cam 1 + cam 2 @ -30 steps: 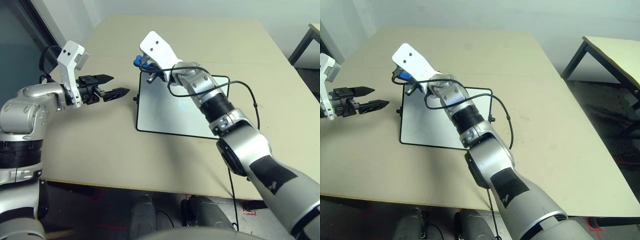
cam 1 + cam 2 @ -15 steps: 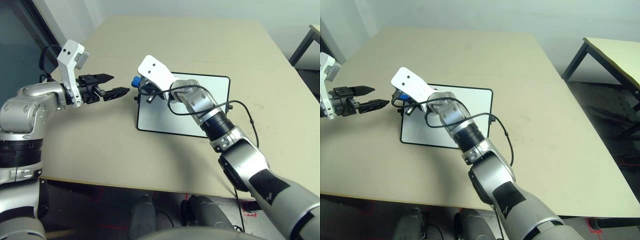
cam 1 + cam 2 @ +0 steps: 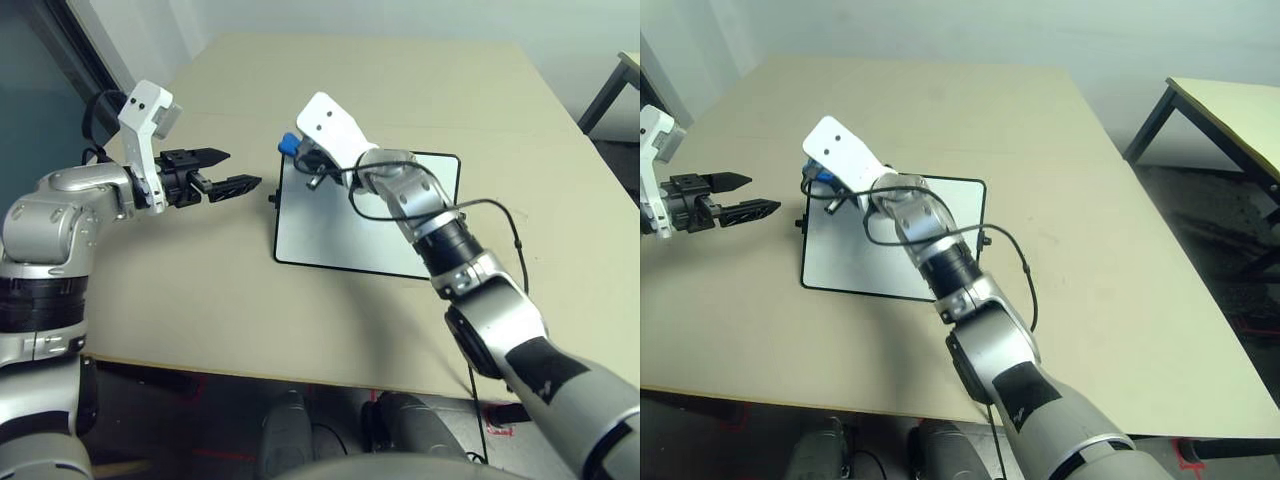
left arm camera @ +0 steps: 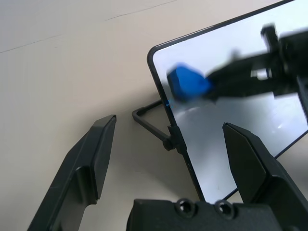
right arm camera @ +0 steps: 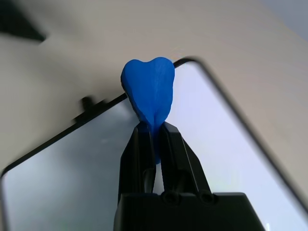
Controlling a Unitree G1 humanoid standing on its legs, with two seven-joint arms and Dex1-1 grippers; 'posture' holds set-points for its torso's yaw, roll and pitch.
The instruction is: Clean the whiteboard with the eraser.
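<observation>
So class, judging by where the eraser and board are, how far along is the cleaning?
Done: the right hand is shut on the small blue foam eraser. In hand: it hangs over the white black-framed board's corner. Left: wiping; no pen marks show, and the open left hand waits beside it.

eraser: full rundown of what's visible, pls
The eraser is a small bright blue block that looks soft: its free end bulges into two rounded lobes where the right gripper pinches it between shut jaws. It sticks out past the fingertips, over the far left corner of the whiteboard. Whether it touches the board surface cannot be told. Apart from the jaws, nothing is seen touching it; the left gripper is open and apart from it.
</observation>
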